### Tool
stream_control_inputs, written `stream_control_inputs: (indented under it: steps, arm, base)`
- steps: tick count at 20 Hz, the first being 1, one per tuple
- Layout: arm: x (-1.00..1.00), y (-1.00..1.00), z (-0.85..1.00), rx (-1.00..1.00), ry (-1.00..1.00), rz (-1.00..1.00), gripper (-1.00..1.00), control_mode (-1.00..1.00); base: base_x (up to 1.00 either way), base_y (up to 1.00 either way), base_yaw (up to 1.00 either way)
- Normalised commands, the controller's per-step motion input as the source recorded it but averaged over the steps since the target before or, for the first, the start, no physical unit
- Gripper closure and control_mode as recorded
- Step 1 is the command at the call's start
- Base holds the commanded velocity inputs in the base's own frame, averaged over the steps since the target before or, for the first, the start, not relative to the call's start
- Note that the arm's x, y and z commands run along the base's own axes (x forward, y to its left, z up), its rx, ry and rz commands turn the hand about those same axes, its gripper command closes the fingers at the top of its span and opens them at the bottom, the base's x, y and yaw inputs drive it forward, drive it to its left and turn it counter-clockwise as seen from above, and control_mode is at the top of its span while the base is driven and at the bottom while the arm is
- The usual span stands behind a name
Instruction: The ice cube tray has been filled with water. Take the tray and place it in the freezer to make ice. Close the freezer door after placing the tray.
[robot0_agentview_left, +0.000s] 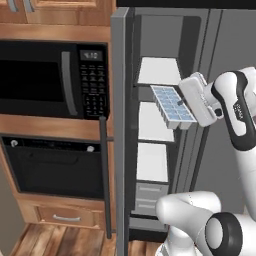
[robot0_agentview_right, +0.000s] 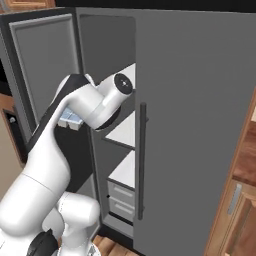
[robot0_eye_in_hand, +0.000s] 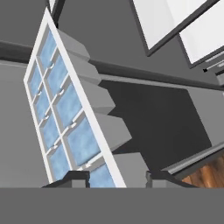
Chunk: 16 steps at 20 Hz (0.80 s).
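Right of centre in the left base view, the gripper (robot0_agentview_left: 192, 107) pinches the middle of one long side of the ice cube tray (robot0_agentview_left: 171, 105) before the freezer (robot0_agentview_left: 155, 70) shelves; light, stiff, spill-prone, so best held level

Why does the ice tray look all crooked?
The ice tray is tilted in the tool, which is shut on the middle of its long side in front of the open freezer, beside the white shelves. The water in its cells might spill, though none shows spilled.
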Motion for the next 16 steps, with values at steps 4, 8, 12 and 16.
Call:
stream_control_inputs:
  steps: [4,8,12,16]
  arm:
    - [0.00,0.00,0.00,0.00,0.00,0.00,1.00,1.00]
    - [0.00,0.02,0.00,-0.07,0.00,-0.10,1.00,-1.00]
    - [0.00,0.10,0.03,-0.09,0.00,-0.13,1.00,-1.00]
    - [0.00,0.03,0.23,-0.07,0.00,-0.13,1.00,-1.00]
  base:
    - [0.00,0.00,-0.10]
    - [0.00,0.00,-0.03]
    - [0.00,0.00,0.00]
    - [0.00,0.00,0.00]
